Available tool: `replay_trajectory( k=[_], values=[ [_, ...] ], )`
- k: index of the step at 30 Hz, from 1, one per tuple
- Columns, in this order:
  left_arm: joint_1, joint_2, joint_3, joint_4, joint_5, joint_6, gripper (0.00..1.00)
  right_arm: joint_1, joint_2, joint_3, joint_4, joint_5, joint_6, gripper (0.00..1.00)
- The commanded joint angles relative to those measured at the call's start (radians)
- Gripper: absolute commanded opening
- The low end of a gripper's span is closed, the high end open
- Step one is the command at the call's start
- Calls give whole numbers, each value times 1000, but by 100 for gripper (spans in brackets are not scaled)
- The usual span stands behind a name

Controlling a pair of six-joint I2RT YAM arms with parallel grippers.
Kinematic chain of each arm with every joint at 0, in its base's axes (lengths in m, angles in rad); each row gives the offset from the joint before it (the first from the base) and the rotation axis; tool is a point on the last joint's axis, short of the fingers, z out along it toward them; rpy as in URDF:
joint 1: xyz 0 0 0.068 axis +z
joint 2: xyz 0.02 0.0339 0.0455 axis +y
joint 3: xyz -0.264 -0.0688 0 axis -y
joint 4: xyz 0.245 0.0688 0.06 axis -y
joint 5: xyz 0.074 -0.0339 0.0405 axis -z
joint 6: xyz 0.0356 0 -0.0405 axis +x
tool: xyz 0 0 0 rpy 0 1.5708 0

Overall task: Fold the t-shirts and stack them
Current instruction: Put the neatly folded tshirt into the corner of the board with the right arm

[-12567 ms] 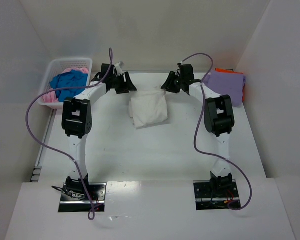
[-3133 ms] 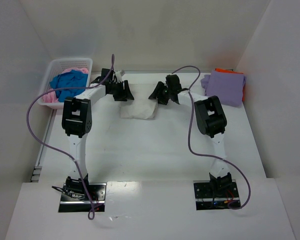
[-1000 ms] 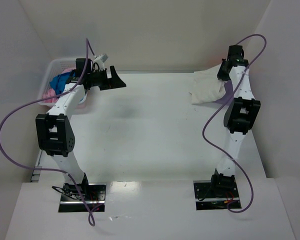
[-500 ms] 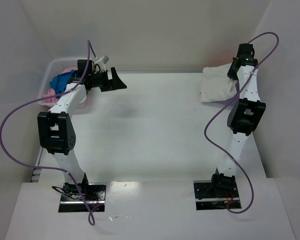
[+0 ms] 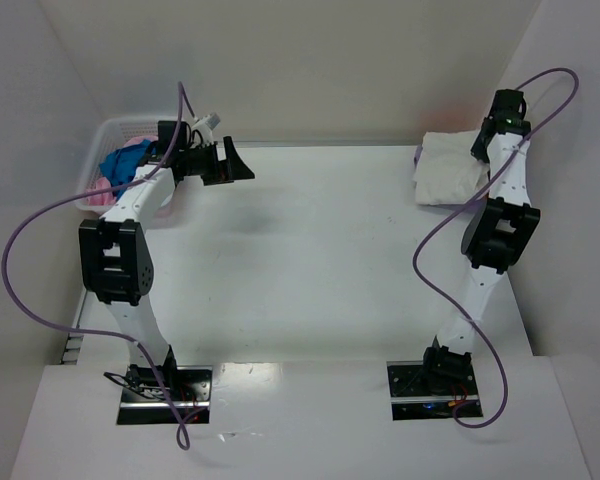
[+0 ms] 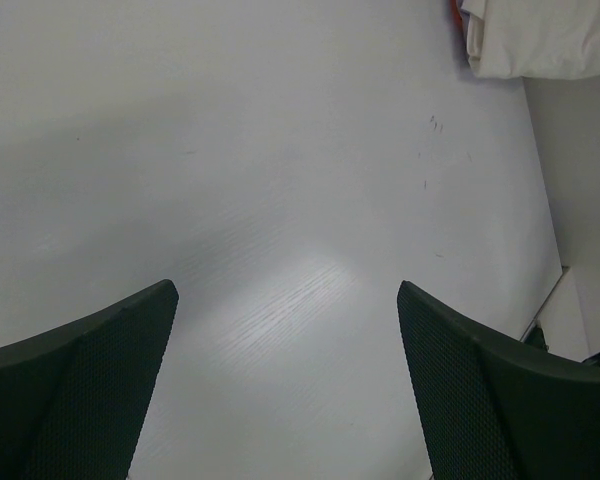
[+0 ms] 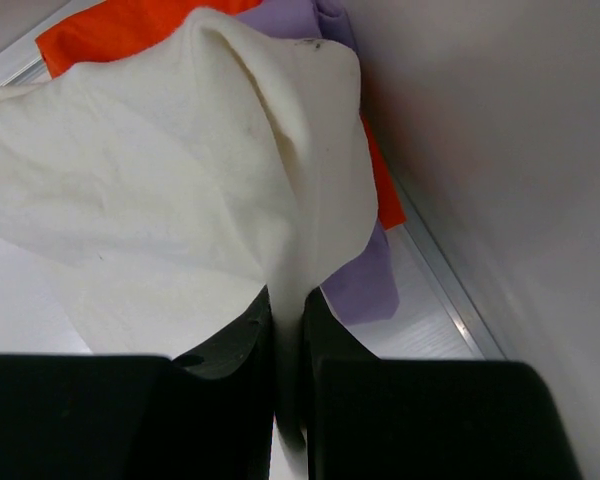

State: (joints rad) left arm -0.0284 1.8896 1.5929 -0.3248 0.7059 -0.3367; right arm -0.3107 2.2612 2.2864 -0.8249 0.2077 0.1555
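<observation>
1. While the overhead view shows little more than the cream-white shirt (image 5: pixel 448 175) at the far right corner of the surface (image 5: pixel 310 270), the right wrist camera shows what is under it. An orange shirt (image 7: pixel 110 30) and a lavender shirt (image 7: pixel 365 285) both poke out past its edge beside the wall (image 7: pixel 500 150).
2. Only the overhead view takes in the white basket (image 5: pixel 110 130) at the far left, with a blue shirt (image 5: pixel 128 162) and a pink shirt (image 5: pixel 98 192) inside.
3. I see the right hand (image 7: pixel 287 320) pinched tight on a fold of the cream-white shirt, with cloth running up from between its fingers.
4. I see the left hand (image 6: pixel 287 295) spread wide, holding nothing, above bare surface.
5. The right arm (image 5: pixel 495 235) stretches far forward with its wrist high over the stack. The left arm (image 5: pixel 110 260) reaches to the far left, its wrist beside the basket and its hand pointing rightward across the surface.
</observation>
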Motion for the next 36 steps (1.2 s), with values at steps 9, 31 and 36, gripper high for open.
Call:
replay_trajectory(
  k=[9, 31, 36],
  values=[
    [2, 16, 47, -7, 33, 36, 98, -1, -15, -77, 135, 117, -4, 24],
    [-16, -139, -30, -7, 66, 36, 98, 163, -305, -522, 323, -39, 50, 84],
    [-16, -179, -65, 4, 87, 18, 98, 163, -229, -522, 352, 31, 96, 57]
  ],
)
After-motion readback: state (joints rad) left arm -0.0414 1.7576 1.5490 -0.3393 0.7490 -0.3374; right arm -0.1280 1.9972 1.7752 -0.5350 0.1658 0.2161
